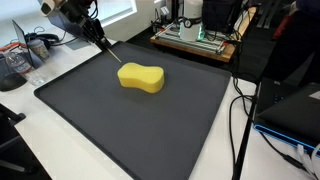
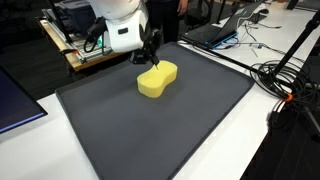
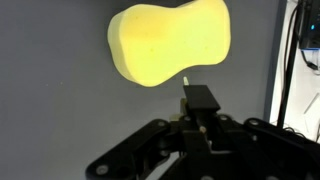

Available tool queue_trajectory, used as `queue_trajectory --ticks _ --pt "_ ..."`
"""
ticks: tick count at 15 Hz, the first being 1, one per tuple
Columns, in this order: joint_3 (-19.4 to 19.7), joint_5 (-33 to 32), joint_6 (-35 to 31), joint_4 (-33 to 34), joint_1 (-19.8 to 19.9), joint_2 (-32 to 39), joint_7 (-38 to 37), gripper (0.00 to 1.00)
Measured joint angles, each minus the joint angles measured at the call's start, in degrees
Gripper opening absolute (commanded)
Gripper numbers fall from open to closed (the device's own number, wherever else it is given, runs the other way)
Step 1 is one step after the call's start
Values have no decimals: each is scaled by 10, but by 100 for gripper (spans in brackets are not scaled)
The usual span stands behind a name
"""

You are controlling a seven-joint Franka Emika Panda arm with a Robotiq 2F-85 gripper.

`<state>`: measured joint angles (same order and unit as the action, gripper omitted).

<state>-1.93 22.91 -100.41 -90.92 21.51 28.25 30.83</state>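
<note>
A yellow, peanut-shaped sponge (image 1: 141,77) lies on a dark grey mat (image 1: 120,135), toward its far side. It shows in both exterior views (image 2: 157,79) and at the top of the wrist view (image 3: 168,42). My gripper (image 1: 95,33) hovers just beside the sponge (image 2: 150,45). In the wrist view the jaws (image 3: 200,108) are shut on a thin pale stick, perhaps a pen (image 1: 110,50). The stick's tip points down at the mat close to the sponge's edge. I cannot tell whether it touches the sponge.
The mat (image 2: 150,135) covers most of a white table. Cables (image 1: 240,120) run along one side (image 2: 285,85). A wooden rack with electronics (image 1: 195,40) and a laptop (image 2: 215,30) stand behind the mat. A glass jar (image 1: 15,65) stands off one corner.
</note>
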Motion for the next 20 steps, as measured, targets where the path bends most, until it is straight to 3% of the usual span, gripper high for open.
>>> queue_trajectory --ticks 6,12,14,15,20 --pt "20 119 -74 -176 0 -93 34 3" --pt "66 248 -189 -356 -2 -191 87 3" --pt "82 281 -211 -399 -5 -220 103 3" --pt "89 292 -220 -418 -7 -234 106 12" --pt "102 306 -247 -474 -21 -288 107 12"
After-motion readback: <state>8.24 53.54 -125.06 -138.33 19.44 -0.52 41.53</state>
